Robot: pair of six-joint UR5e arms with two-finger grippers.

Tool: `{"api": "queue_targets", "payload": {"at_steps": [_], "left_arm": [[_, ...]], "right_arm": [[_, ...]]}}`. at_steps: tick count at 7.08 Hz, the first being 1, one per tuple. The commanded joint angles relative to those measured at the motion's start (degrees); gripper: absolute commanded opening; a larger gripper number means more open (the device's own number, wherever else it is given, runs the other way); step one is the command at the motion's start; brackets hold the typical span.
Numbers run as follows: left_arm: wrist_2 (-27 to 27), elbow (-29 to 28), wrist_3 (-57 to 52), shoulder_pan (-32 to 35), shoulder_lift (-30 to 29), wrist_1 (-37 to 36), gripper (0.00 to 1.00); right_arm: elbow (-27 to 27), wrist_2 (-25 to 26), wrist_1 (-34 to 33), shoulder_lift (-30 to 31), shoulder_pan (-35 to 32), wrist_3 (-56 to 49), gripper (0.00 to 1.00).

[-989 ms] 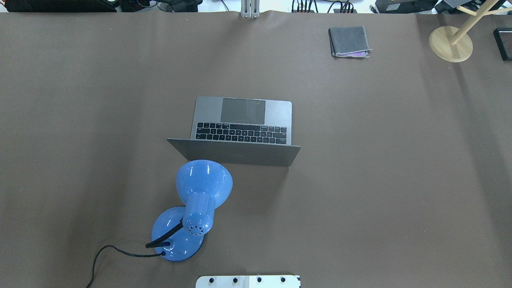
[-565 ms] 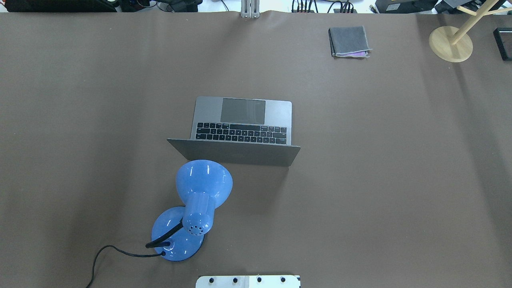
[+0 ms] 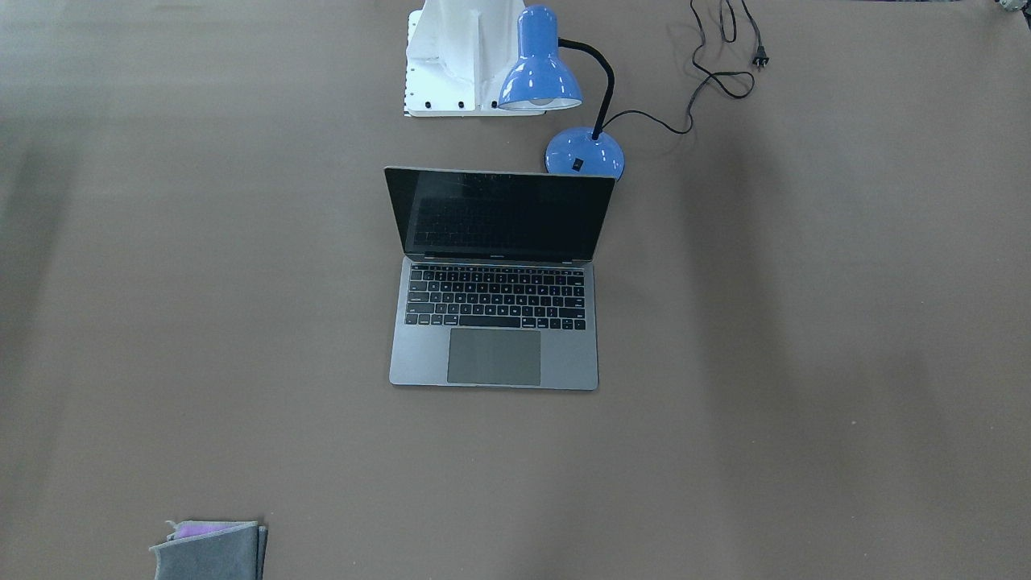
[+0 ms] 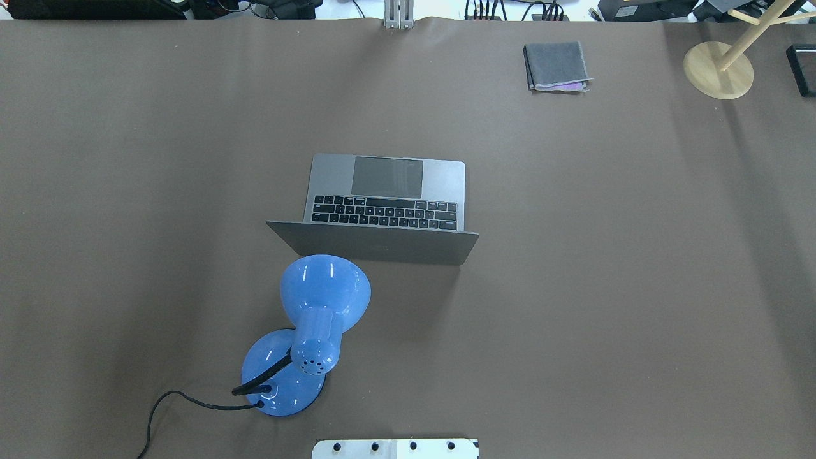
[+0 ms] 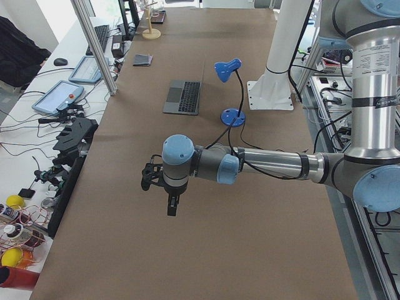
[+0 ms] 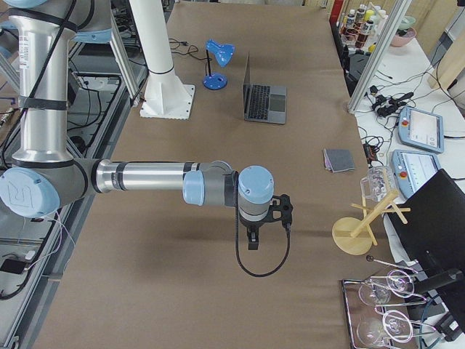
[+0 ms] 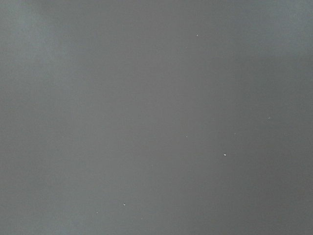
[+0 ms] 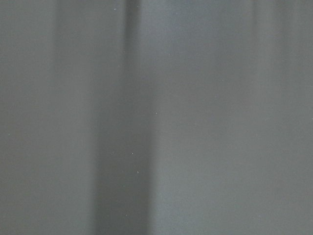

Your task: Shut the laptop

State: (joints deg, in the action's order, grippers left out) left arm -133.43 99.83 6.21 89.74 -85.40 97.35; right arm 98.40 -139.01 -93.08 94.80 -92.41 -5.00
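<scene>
The laptop stands open in the middle of the brown table, its grey lid toward the robot and its keyboard and trackpad on the far side. The front-facing view shows its dark screen and black keys. It is also seen small in the left view and the right view. My left gripper hangs over bare table far from the laptop. So does my right gripper. Both show only in the side views, so I cannot tell whether they are open or shut. Both wrist views show only table surface.
A blue desk lamp stands just behind the laptop lid on the robot's side, its cord trailing left. A folded grey cloth and a wooden stand lie at the far right. The robot base plate is at the near edge.
</scene>
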Motion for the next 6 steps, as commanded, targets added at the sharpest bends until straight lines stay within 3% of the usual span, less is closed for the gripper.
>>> {"api": "queue_targets", "payload": {"at_steps": [1,3,6], "left_arm": [[-0.2,0.3,8.9,-0.3,-4.6,0.3,0.98],[-4.4,1.1,20.8,-5.7,-8.5,0.3,0.98],[-4.8,7.3,42.6,-18.1,-11.0,5.7,0.98]], "right_arm": [[-0.1,0.0,0.0,-4.4,2.6,4.7,1.0],[2.4,-2.9,0.0,-8.8,8.9,17.6,1.0],[11.6,-1.1,0.1,-15.2,23.0,41.8,0.99]]}}
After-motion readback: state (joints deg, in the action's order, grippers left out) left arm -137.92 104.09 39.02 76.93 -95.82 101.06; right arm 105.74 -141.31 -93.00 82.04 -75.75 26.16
